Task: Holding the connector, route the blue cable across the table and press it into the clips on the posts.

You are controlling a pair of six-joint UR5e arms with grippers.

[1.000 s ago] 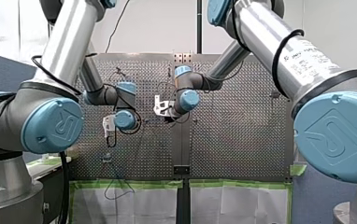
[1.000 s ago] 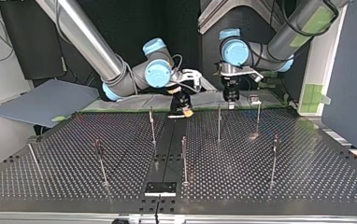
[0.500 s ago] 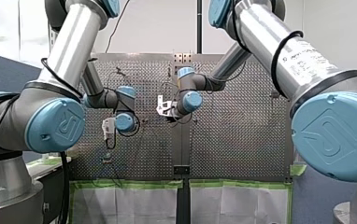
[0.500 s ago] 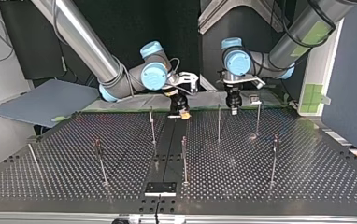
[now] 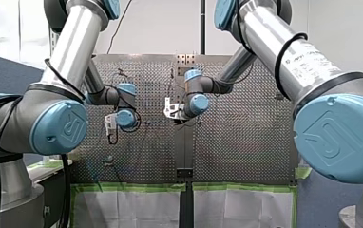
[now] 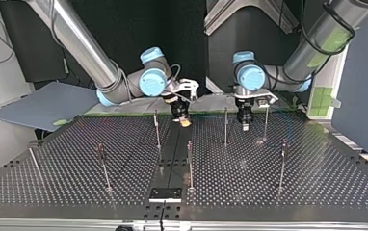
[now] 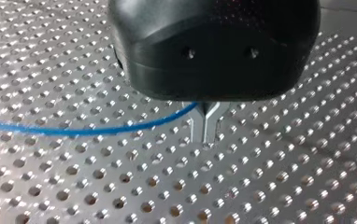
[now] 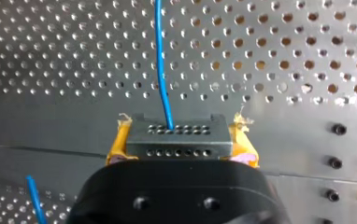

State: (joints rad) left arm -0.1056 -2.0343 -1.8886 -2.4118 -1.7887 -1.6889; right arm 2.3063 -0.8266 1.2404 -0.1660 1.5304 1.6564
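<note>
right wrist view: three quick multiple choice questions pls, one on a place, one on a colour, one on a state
1. Where does the blue cable leave the connector?
A. from its hole-dotted face, ahead of the gripper
B. from the side against a pad
C. from underneath, toward the wrist

2. What colour are the pads of my right gripper?
A. green
B. white
C. yellow

3. What is my right gripper's state?
A. open, holding nothing
B. shut on the connector
C. shut on a post

Answers:
1 A: the cable comes out of a hole in the dotted face and runs on over the table.
2 C: yellow shows at both sides of the connector.
3 B: the pads press the connector's two sides.
</note>
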